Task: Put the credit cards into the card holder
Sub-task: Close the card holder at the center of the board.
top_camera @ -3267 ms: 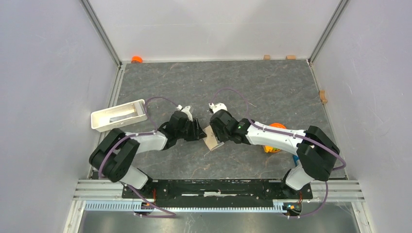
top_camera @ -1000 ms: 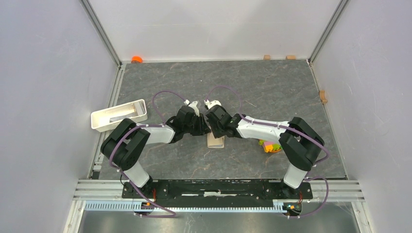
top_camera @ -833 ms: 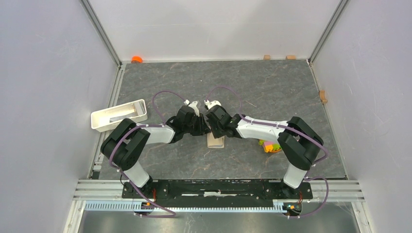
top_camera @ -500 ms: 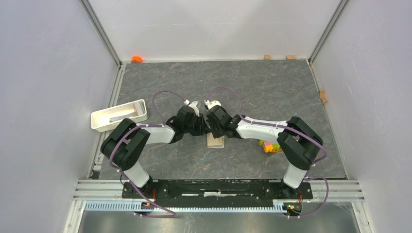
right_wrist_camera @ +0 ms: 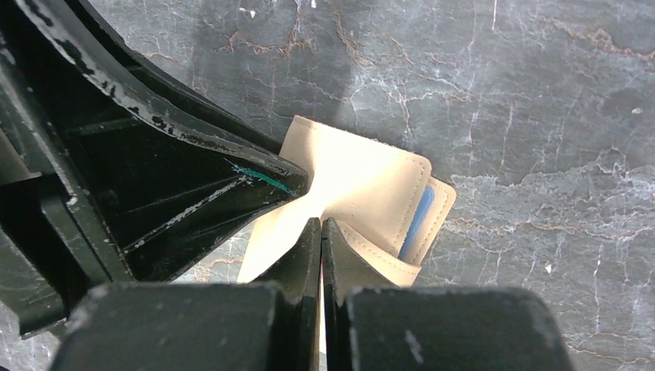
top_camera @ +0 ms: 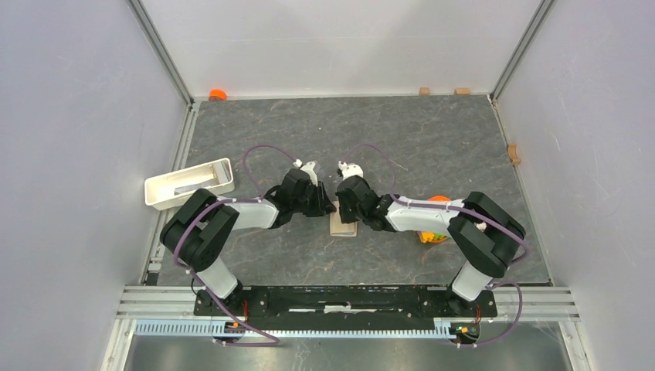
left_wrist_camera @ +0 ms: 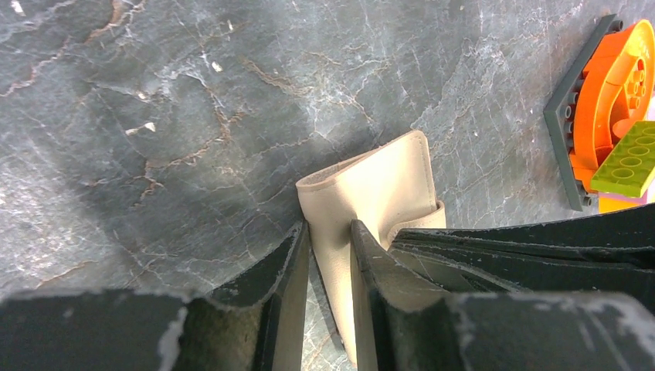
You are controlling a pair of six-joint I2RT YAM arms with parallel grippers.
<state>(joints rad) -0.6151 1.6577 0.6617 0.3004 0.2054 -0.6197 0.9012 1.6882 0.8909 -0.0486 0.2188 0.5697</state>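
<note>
1. Looking down from the top view, the left gripper [top_camera: 330, 209] and the right gripper [top_camera: 345, 215] meet over the small beige folding card holder [top_camera: 342, 227]. It lies on the grey stone table [top_camera: 309, 131] between them. Their black bodies hide the jaws and part of the card holder. A white plastic tray [top_camera: 189, 184] sits well apart on the left. Some orange toy bricks [top_camera: 434, 234] peek out from behind the right arm.
2. From the left wrist view, the left gripper's narrow jaws pinch one edge of the card holder. I think this is so it cannot slide. The fingers hide its near end, and the toy bricks are cut off at the side.
3. From the right wrist view, the right gripper's fingers press tight together with their tips at the fold. I cannot tell if they nip the flap or only poke it. A thin blue plastic credit card [right_wrist_camera: 421, 216] seems to show its edge inside. No other cards are in sight.
</note>
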